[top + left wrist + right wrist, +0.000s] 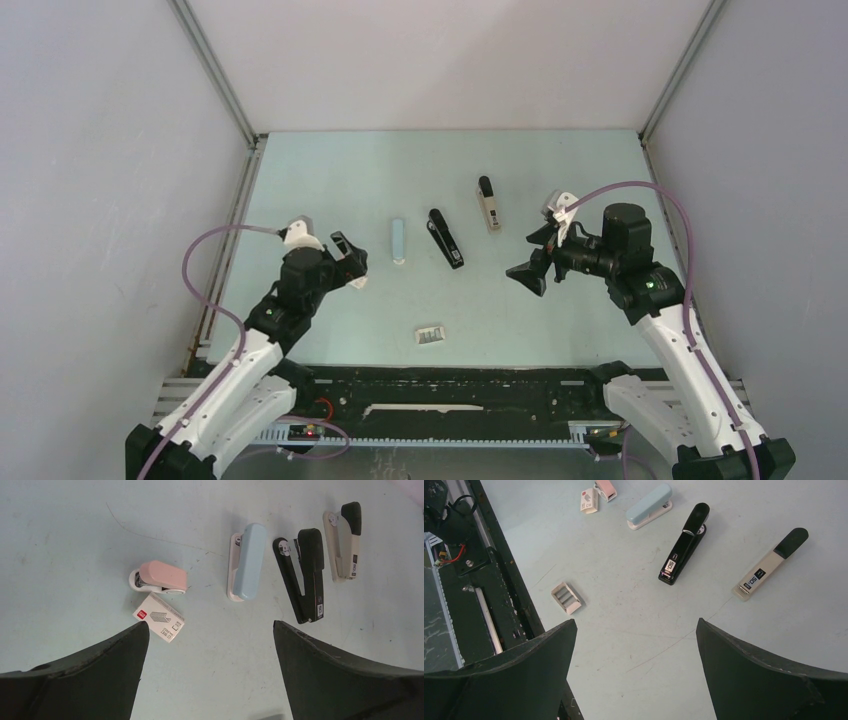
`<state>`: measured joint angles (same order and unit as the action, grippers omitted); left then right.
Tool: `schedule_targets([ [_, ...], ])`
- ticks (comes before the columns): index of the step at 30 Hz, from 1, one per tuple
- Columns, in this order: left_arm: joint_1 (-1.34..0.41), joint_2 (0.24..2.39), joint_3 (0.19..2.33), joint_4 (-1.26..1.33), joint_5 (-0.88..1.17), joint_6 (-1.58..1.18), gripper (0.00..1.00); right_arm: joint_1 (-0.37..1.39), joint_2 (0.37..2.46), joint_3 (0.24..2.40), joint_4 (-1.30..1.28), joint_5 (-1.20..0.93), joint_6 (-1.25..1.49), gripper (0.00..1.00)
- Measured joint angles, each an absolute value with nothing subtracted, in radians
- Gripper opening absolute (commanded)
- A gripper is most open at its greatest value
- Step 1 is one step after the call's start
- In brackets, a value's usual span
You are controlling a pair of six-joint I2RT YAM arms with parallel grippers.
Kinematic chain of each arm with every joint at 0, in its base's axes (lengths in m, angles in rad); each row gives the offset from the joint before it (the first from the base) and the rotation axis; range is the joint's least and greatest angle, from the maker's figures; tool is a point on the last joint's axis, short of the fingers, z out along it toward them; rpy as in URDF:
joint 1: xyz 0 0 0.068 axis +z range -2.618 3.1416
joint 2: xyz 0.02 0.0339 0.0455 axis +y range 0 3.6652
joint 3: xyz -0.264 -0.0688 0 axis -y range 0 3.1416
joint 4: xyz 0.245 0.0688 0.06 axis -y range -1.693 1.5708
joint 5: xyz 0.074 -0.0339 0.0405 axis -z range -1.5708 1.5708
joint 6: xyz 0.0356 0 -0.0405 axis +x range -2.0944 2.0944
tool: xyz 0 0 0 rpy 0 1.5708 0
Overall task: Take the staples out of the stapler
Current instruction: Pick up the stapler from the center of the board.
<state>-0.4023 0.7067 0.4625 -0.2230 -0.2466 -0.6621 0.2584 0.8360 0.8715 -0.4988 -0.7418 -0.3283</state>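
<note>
Three long staplers lie side by side mid-table: a light blue stapler [399, 241] [246, 560] [649, 506], a black stapler [445, 238] [302, 572] [684, 544] and a beige stapler [488, 204] [345, 540] [769, 564]. A small pink stapler [160, 577] [606, 489] sits left of them. All look closed, so any staples inside are hidden. My left gripper [352, 262] [210, 625] hangs open above the table, left of the blue stapler. My right gripper [533, 255] [636, 622] hangs open to the right of the black one. Neither holds anything.
A white staple box [159, 617] [588, 500] lies beside the pink stapler. Near the front edge sits a small open tray [430, 335] [575, 608] with grey strips [565, 597] in it that look like staples. A black rail [450, 395] runs along the near edge. Grey walls enclose the table.
</note>
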Motion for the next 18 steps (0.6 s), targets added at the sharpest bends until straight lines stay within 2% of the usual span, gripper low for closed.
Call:
schedule_targets([
  [18,-0.414,0.789,0.473,-0.204,-0.268,-0.619,1.00,0.261,0.836,0.871,-0.499,-0.742,-0.329,1.00],
])
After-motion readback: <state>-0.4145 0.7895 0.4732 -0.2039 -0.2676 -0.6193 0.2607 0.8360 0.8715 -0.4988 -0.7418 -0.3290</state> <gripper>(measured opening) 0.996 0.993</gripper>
